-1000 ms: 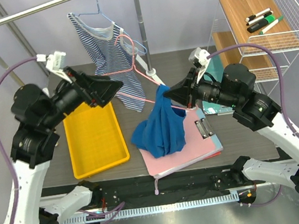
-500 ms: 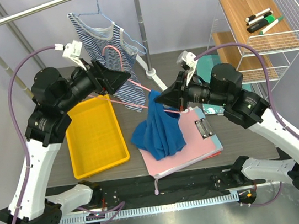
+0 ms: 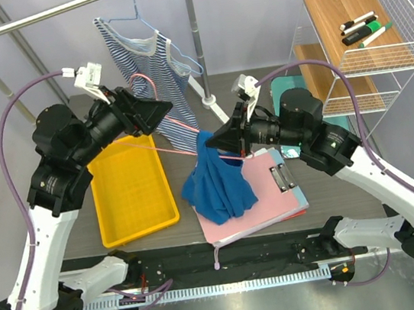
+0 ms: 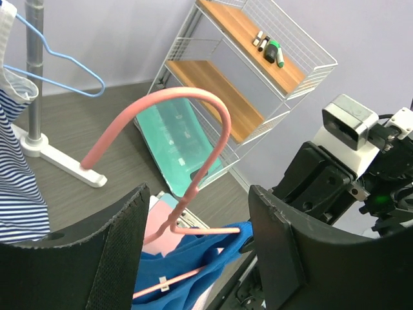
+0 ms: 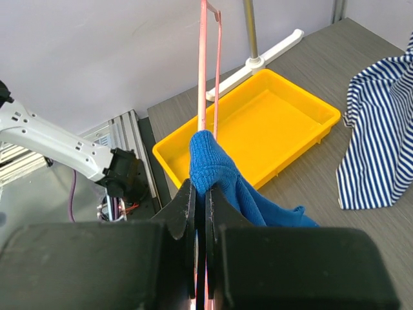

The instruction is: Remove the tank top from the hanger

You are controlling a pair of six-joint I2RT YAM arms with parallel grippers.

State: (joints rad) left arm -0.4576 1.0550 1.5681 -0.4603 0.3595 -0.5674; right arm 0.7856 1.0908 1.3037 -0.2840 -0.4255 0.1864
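One tool (image 5: 200,194) (right) on tank top (image 5: 222,174)

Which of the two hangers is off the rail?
The pink hanger, carrying the blue tank top, its hook between the left gripper's open fingers. The light blue hanger hangs on the rail with the striped top.

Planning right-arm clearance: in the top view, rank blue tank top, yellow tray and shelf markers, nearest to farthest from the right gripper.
1. blue tank top, at its tips, centre.
2. yellow tray, left.
3. markers, far right.
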